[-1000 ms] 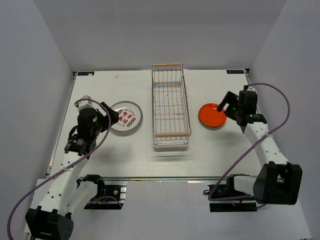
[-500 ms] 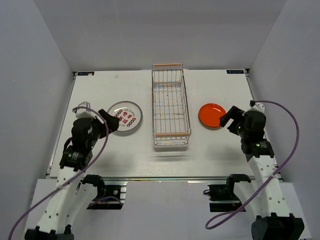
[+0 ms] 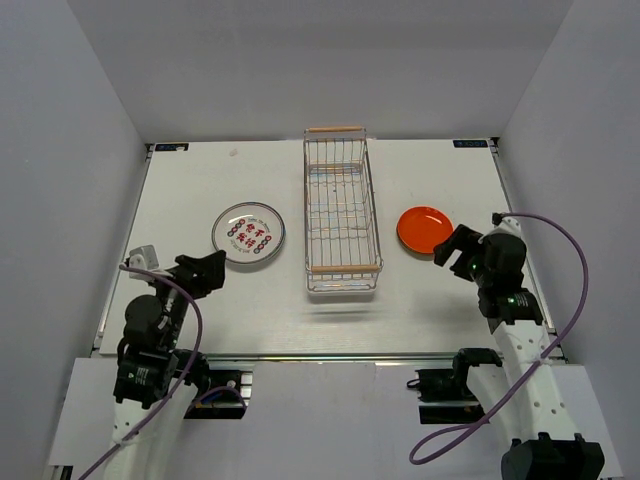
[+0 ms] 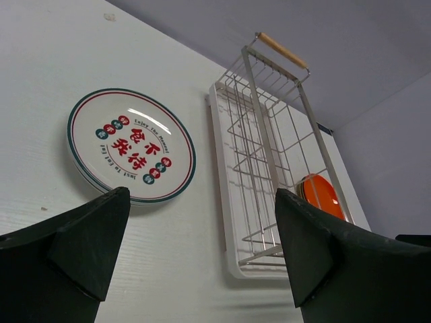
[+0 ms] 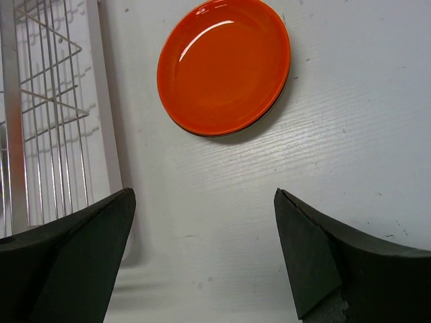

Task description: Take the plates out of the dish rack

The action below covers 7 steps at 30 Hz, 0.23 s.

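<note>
The dish rack (image 3: 340, 215) is a long silver wire basket with tan handles, standing mid-table with no plate showing in it. A white plate with red marks (image 3: 249, 233) lies flat to its left. An orange-red plate (image 3: 424, 229) lies flat to its right, with a dark rim showing beneath it. My left gripper (image 3: 205, 272) is open and empty, near and left of the white plate (image 4: 131, 145). My right gripper (image 3: 452, 250) is open and empty, just near of the orange-red plate (image 5: 224, 66). The rack also shows in both wrist views (image 4: 269, 141) (image 5: 47, 114). Both plates are in view.
White walls close in the table at the left, right and back. The white table (image 3: 400, 300) runs to a metal rail at the near edge, where both arm bases are bolted. Purple cables loop beside each arm.
Both arms have drawn back toward the near edge. The left gripper has moved up and away from the white plate, the right gripper away from the orange-red plate. Both plates stay put.
</note>
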Available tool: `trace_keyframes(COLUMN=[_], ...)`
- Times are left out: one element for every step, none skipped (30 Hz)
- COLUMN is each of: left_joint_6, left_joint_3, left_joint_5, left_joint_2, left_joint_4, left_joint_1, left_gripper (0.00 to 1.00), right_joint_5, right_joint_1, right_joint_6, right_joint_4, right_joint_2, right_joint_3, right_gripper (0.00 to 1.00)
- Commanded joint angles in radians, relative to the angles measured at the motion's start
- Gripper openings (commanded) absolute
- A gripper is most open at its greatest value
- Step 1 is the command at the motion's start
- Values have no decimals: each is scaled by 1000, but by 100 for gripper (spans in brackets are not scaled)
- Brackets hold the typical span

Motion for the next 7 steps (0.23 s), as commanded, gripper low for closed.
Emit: trace_keyframes(left_joint_6=[4, 4, 4, 6, 4, 4, 0], left_joint_3=[19, 21, 22, 22, 22, 24, 22], left_joint_5=[-8, -7, -4, -4, -5, -8, -13], left_joint_2=[50, 59, 67, 74, 77, 81, 79], left_joint_4=[-9, -9, -8, -9, -9, -12, -14], left_joint_1=[-2, -2, -2, -2, -2, -2, -2], left_gripper=[98, 98, 98, 98, 98, 98, 98], right_joint_5=[-11, -11, -8, -9, -8, -8, -8], right_joint_1=[-2, 1, -2, -2, -1, -1, 2], right_joint_6=[-13, -13, -13, -14, -14, -13, -13], right_joint_4=[52, 52, 52, 54, 52, 52, 52], right_joint_2=[-25, -26, -26, -31, -31, -33, -34], right_joint_3=[-11, -13, -16, -16, -17, -14, -16], right_gripper=[89, 89, 89, 89, 89, 89, 89])
